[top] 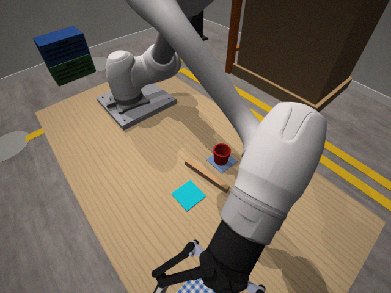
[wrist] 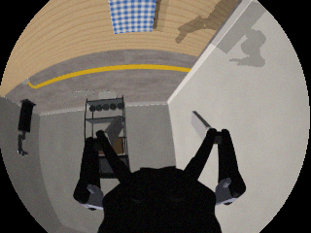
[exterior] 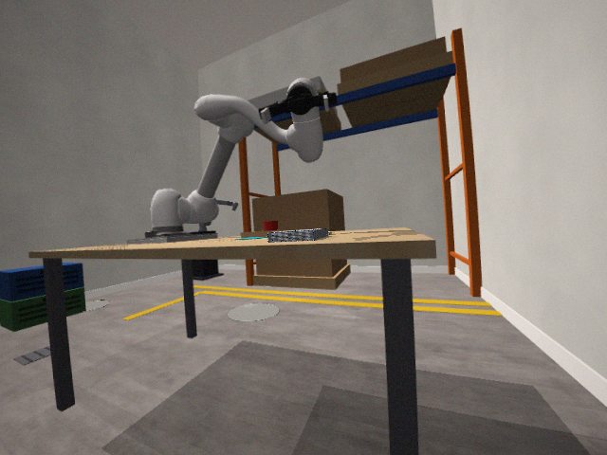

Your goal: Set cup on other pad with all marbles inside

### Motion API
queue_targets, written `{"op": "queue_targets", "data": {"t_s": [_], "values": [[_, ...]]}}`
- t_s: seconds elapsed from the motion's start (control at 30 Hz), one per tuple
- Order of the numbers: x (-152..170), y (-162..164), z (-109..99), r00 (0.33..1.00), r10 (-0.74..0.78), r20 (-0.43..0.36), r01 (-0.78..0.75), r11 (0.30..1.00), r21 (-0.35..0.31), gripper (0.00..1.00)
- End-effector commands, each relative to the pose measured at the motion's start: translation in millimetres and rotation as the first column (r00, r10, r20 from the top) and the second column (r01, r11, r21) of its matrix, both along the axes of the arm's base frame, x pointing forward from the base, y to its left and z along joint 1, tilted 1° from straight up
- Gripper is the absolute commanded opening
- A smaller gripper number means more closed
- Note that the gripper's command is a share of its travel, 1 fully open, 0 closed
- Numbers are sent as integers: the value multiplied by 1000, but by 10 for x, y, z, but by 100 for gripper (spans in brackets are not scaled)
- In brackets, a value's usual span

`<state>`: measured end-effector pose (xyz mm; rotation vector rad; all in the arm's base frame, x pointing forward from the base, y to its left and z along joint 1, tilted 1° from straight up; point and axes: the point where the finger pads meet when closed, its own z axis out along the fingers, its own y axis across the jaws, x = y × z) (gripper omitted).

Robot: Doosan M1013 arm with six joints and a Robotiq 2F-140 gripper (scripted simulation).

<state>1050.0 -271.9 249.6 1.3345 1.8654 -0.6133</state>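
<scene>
Two pads lie on the wooden counter (top: 95, 132): a cyan pad (top: 188, 195) to the left and a grey-blue pad (top: 228, 164) to the right, with a wooden rail (top: 206, 174) lying between them. The red cup (top: 221, 154) stands upright on the grey-blue pad; whether marbles are inside cannot be told. Further right and high above the counter, the gripper (wrist: 159, 189) hangs with its fingers spread fully apart, holding nothing, well away from the cup. A blue-checked mat (wrist: 134, 4) lies near the counter's edge.
</scene>
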Motion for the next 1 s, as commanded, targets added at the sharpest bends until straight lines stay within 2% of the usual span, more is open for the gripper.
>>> {"op": "queue_targets", "data": {"t_s": [0.0,0.53,0.57,0.7,0.8,0.97], "values": [[0,0,3,1000,0,0,0,1000,0,100],[0,0,3,1000,0,0,0,1000,0,100],[-1,0,2,1000,0,0,0,1000,0,0],[-18,32,-13,1000,-12,13,12,1000,12,0],[-69,121,-57,998,-46,48,44,998,47,0],[-263,443,-213,970,-184,158,155,972,178,0]]}}
